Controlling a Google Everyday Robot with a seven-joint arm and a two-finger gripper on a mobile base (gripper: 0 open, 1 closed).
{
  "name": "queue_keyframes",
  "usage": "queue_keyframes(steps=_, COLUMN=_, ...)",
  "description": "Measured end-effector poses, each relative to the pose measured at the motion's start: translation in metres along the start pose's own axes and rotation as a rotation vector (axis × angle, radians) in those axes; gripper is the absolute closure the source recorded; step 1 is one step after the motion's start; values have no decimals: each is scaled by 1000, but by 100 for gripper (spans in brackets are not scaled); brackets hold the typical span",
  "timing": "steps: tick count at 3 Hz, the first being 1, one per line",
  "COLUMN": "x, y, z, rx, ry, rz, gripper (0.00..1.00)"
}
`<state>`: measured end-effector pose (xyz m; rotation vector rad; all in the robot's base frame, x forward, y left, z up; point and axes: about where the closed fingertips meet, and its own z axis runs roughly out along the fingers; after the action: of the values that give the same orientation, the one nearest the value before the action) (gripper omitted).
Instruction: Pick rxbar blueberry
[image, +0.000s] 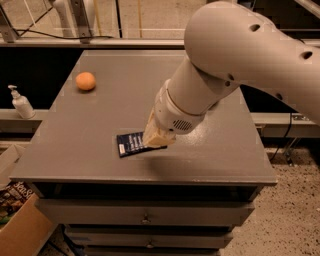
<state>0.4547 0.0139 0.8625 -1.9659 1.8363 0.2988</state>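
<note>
The rxbar blueberry (129, 144), lower centre, is judged light, flat and slick, best pinched across its width; the gripper (159, 137) is placed at its right end, not holding it.

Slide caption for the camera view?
Gripper at one end of the rxbar blueberry on the grey table; orange far left.

Matt smooth grey tabletop (100, 125). Slightly glossy dark navy rectangular wrapper bar (129, 144). Smooth cream plastic gripper (156, 138) at bar's right end. Smooth white plastic arm shell (240, 45).
</note>
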Motion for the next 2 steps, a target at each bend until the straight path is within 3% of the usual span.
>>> queue_keyframes(steps=1, x=-8, y=-9, z=7, rx=-7, ry=-26, rz=5, gripper=13)
queue_keyframes(steps=2, x=-10, y=-19, z=15, rx=-15, ry=-50, rz=12, gripper=0)
